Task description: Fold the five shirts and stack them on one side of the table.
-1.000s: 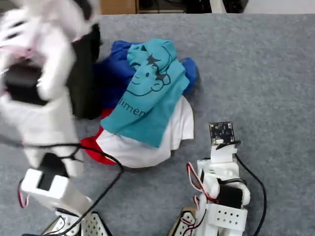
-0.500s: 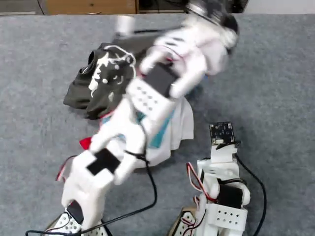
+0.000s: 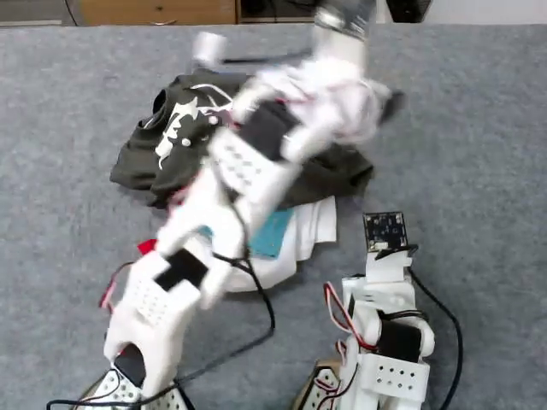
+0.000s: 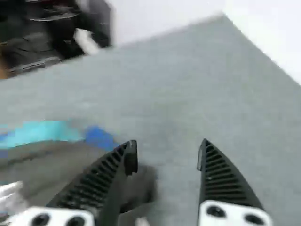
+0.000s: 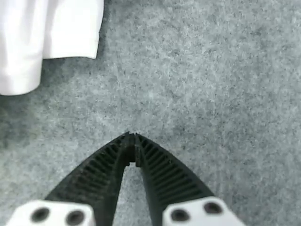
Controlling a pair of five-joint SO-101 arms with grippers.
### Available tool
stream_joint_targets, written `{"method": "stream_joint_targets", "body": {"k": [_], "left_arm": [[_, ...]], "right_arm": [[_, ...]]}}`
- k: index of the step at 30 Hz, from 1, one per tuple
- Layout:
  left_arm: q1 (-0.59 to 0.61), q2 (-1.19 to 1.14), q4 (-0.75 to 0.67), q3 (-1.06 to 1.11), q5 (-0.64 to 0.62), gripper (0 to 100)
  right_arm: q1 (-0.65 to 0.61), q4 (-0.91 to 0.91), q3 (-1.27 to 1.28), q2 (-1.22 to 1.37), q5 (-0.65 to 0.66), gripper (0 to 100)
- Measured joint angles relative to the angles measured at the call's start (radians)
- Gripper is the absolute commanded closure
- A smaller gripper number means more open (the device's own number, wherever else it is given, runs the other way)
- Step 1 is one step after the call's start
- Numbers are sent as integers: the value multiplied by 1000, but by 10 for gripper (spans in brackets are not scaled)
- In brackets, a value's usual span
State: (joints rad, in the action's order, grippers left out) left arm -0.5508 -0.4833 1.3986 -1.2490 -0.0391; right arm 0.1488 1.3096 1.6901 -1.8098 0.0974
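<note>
A black shirt point(image 3: 162, 145) with a white graphic lies across the top of the shirt pile, reaching right to beneath my left arm point(image 3: 256, 162). Below it peek out a teal shirt point(image 3: 272, 232), a white shirt point(image 3: 312, 218) and a red shirt point(image 3: 147, 248). My left gripper point(image 4: 167, 153) is open over bare grey table with nothing between its fingers; dark cloth point(image 4: 51, 162), the teal shirt point(image 4: 37, 131) and a blue shirt point(image 4: 99, 136) lie beside it. My right gripper point(image 5: 131, 141) is shut and empty, low over the table near the white shirt point(image 5: 47, 33).
The grey table point(image 3: 470, 128) has free room on its right side and far left. My right arm point(image 3: 385, 333) rests at the front edge. Cables point(image 3: 256, 342) trail from the left arm's base. A wooden cabinet point(image 3: 162, 10) stands behind the table.
My left arm swung from the far left across the pile to the back right. The black shirt came with it and now covers the blue and most of the teal shirt.
</note>
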Motion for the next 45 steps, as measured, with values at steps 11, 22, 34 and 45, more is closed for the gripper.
{"method": "stream_joint_targets", "body": {"k": [11,22,34,45], "left_arm": [[387,-196,276,173,-6,780],[414,-350,331,23,-89,981],[299,-150,350,-269,-81,890],[434,-390,238,227,-193,785]], "right_arm": [[0,0,0,0,0,993],[0,0,0,0,0,993],[0,0,0,0,0,993],[0,0,0,0,0,993]]}}
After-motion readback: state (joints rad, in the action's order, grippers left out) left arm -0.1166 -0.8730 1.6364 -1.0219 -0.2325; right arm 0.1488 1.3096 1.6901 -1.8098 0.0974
